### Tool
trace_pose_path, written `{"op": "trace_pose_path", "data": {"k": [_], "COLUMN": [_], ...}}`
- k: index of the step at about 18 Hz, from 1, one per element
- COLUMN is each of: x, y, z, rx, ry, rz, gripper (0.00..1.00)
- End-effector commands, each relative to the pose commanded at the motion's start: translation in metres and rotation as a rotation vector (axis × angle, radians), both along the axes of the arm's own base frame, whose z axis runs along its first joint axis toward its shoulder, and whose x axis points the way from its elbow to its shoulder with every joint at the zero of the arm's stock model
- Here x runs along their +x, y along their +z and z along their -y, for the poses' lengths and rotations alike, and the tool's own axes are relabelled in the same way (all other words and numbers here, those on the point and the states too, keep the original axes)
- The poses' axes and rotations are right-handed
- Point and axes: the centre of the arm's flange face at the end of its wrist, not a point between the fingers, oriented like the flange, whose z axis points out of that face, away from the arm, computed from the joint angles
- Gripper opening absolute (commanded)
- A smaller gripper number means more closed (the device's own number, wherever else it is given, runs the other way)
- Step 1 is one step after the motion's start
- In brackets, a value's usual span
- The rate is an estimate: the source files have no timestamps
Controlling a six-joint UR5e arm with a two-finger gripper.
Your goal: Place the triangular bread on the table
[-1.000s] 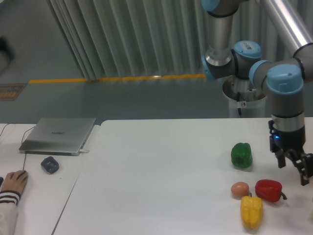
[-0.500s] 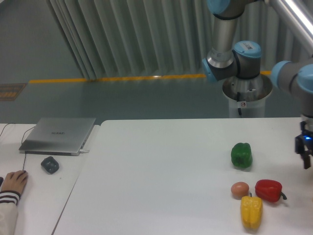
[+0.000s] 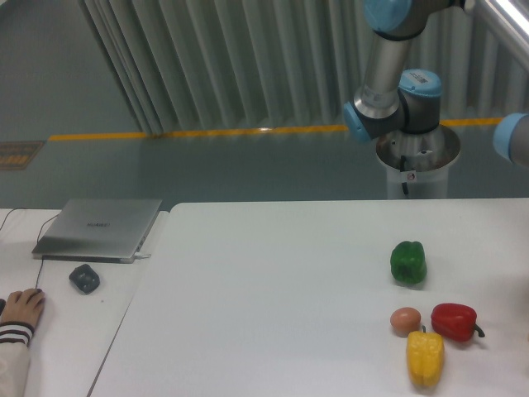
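Note:
The triangular bread does not show in the camera view. The large white table (image 3: 273,298) fills the lower right of the frame. My gripper is out of frame past the right edge; only the arm's upper joints (image 3: 397,107) and a blue-grey elbow piece (image 3: 514,139) at the right border are visible.
A green pepper (image 3: 409,262), a red pepper (image 3: 455,321), a yellow pepper (image 3: 425,357) and a small tan egg (image 3: 405,319) sit at the table's right. On the smaller desk to the left lie a grey laptop (image 3: 99,228), a mouse (image 3: 84,278) and a person's hand (image 3: 21,306).
The gripper, near the red pepper a second ago, slid right and has left the frame. The peppers and egg have not moved.

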Motion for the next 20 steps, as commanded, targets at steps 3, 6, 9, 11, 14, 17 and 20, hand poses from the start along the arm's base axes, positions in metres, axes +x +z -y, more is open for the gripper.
{"op": "trace_pose_path", "data": {"k": [3, 6, 9, 11, 14, 17, 20], "x": [-0.013, -0.022, -0.027, -0.026, -0.027, -0.028, -0.028], "y": [-0.006, -0.015, -0.022, -0.030, -0.040, -0.050, -0.055], "z": [0.014, 0.024, 0.034, 0.037, 0.038, 0.039, 0.040], "rx": [-0.048, -0.148, -0.190, -0.194, -0.201, -0.206, -0.222], "ry": [-0.077, -0.162, -0.192, -0.189, -0.179, -0.176, -0.174], "rz": [-0.012, -0.033, -0.033, -0.018, 0.000, 0.013, 0.018], "gripper": [1.00, 1.00, 1.00, 1.00, 1.00, 0.99, 0.88]}}
